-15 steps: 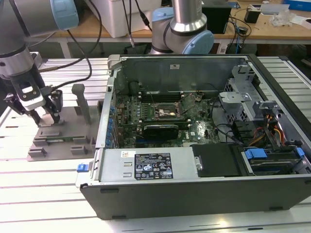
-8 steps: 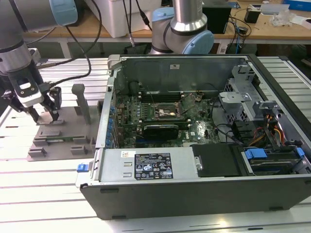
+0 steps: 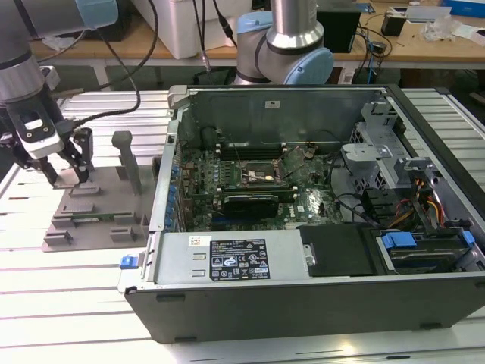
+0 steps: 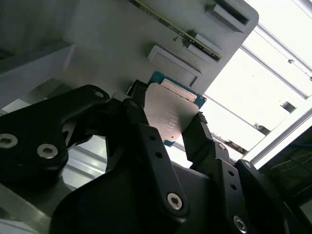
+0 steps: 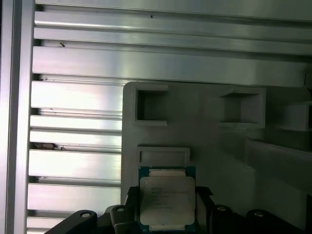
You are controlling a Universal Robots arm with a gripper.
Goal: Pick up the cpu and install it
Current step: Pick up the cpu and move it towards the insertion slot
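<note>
Now we see the gripper [image 3: 67,176] at the exterior view's left, low over the grey fixture plate [image 3: 91,224], well apart from the computer case [image 3: 318,303]. Its fingers [image 4: 195,139] are closed on two opposite edges of the cpu [image 4: 170,114], gripping it over that plate.

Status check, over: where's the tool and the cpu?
Tool shut on cpu, at grey fixture plate. cpu not yet in case. Upright post beside tool.

The arm [image 3: 15,72] is angled downward with the gripper [image 3: 67,171] pointed down. Its black fingers [image 4: 139,114] are pressed against opposite edges of the cpu [image 5: 167,195] between them.
</note>
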